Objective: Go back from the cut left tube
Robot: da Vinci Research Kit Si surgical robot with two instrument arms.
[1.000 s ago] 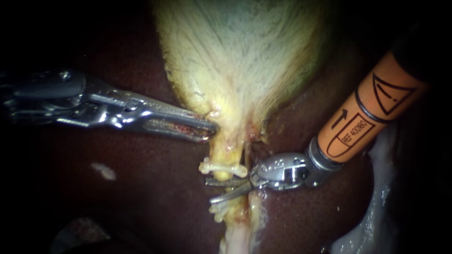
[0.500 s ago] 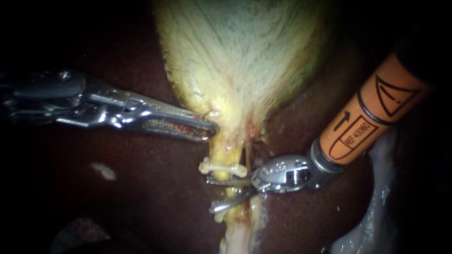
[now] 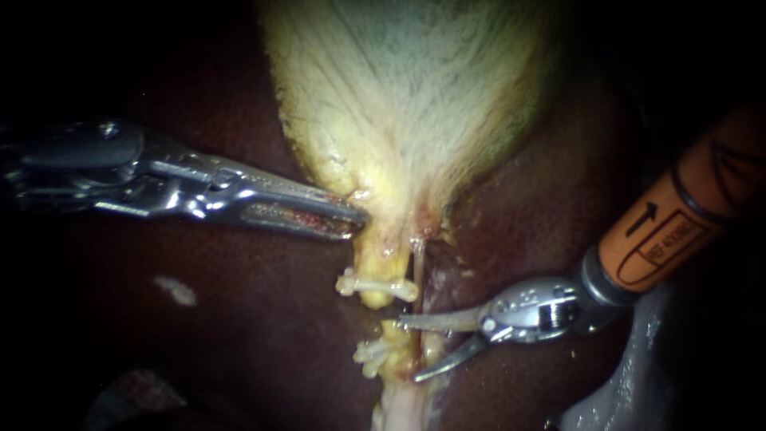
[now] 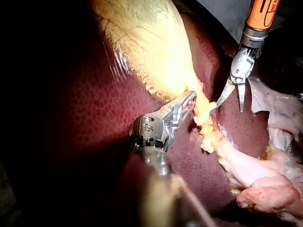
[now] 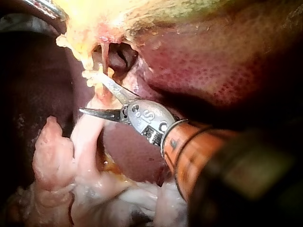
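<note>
Endoscope view: right instrument (image 3: 407, 349) shows its tool wide and empty, cut left tube (image 3: 375, 299) just at its nine o'clock, shaft running out toward two o'clock.

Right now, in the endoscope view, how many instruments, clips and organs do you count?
Instruments: 2 (left instrument, right instrument)
Clips: 2 (upper clip, lower clip)
Organs: 2 (gallbladder, liver)
Total: 6
</note>
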